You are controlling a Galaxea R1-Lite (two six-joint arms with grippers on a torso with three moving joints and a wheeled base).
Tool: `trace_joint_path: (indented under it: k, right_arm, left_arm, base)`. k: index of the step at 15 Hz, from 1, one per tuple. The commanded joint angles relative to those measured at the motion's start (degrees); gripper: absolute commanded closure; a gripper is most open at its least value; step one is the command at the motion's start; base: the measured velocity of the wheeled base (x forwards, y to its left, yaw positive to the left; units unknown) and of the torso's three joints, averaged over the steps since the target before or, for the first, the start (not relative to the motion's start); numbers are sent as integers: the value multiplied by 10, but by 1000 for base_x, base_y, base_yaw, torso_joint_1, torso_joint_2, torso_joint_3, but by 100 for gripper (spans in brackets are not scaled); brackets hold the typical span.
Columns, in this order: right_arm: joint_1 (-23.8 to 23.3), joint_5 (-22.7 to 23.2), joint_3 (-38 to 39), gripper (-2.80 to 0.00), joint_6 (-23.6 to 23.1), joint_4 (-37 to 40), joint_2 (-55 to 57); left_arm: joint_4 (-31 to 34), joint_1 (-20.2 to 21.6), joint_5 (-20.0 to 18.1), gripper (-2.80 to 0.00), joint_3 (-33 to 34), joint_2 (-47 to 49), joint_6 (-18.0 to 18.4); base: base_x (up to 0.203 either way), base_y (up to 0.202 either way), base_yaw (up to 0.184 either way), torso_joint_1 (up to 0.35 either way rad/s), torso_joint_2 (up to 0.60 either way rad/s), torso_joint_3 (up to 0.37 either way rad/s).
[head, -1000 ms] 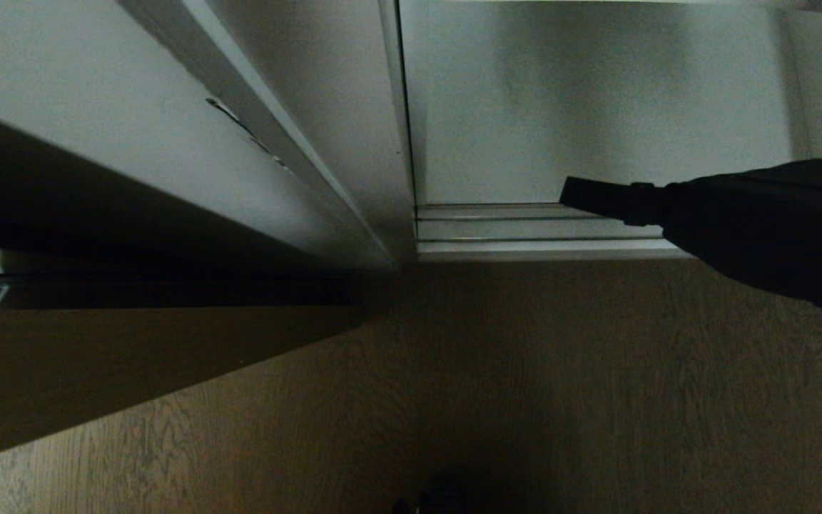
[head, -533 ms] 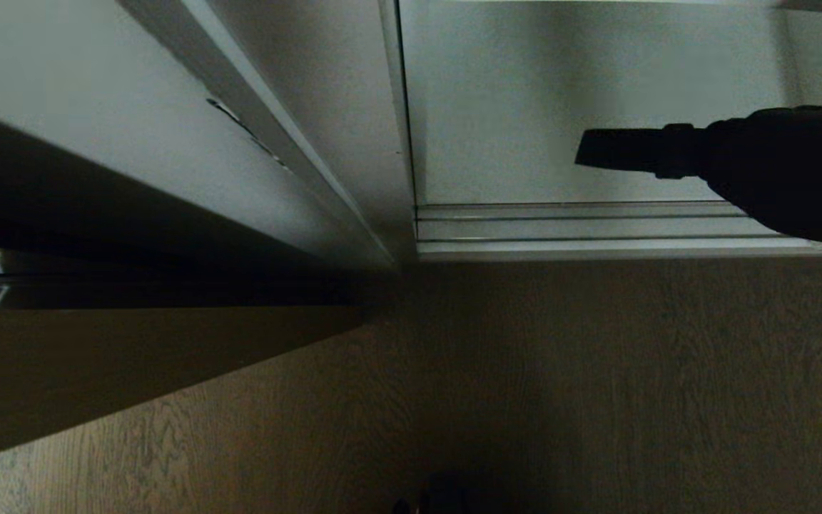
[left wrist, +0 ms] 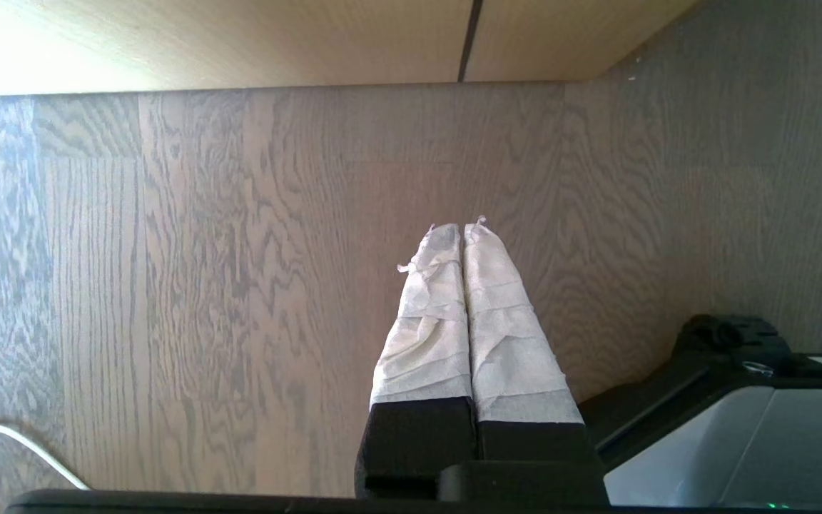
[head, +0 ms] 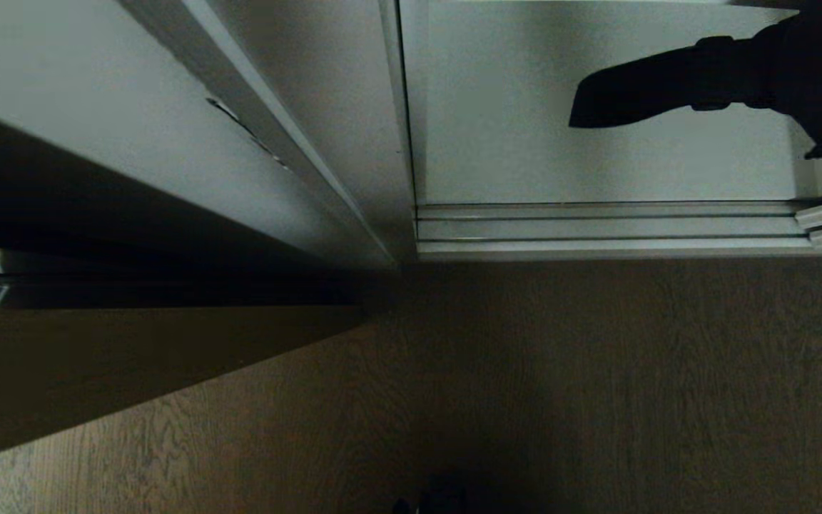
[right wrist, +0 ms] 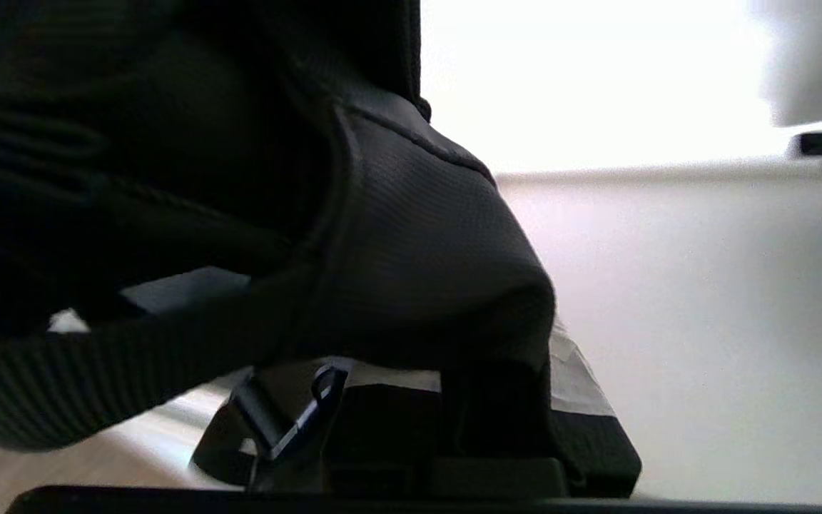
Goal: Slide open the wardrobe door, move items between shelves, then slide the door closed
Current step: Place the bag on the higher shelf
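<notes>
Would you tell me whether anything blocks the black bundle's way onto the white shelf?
Nothing visible does. The right pincer holds the black bundle over the bare white shelf, past the door track. No door panel crosses the opening here.

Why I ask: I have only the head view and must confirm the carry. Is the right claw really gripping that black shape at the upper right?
Observer: Yes. The right wrist view shows the right claw shut on the black fabric bundle, whose cloth drapes over the fingers.
Operator: And the left claw? It is not in my view.
Observer: The left claw is shut and empty, and it points nearly level.
Operator: Is anything hanging loose?
Observer: A strap with a buckle hangs under the bundle.
</notes>
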Motion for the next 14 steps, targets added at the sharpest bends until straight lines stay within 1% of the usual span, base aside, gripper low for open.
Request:
trace_joint_path:
  k: [1,4,6,9,12,14]
  right_arm:
    - [9,-2,-56,0,-4,-2,48]
    - [23,-19,-118,0,-6,9,75]
    - [38,-30,-169,0,-9,36,92]
    - [50,-32,-228,0,-10,49,115]
    - [69,-40,-307,0,-12,51,146]
    - [77,-42,-363,0,-23,57,173]
  left_arm:
    - [0,0,0,0,0,0,0]
    - [1,0,0,0,0,0,0]
    - [0,0,0,0,0,0,0]
    - [0,0,0,0,0,0,0]
    - [0,0,0,0,0,0,0]
    - [0,0,0,0,0,0,0]
  base:
    - [0,0,0,0,0,0]
    - [0,0,0,0,0,0]
    - [0,0,0,0,0,0]
    - [0,0,0,0,0,0]
    - [0,0,0,0,0,0]
    - [0,0,0,0,0,0]
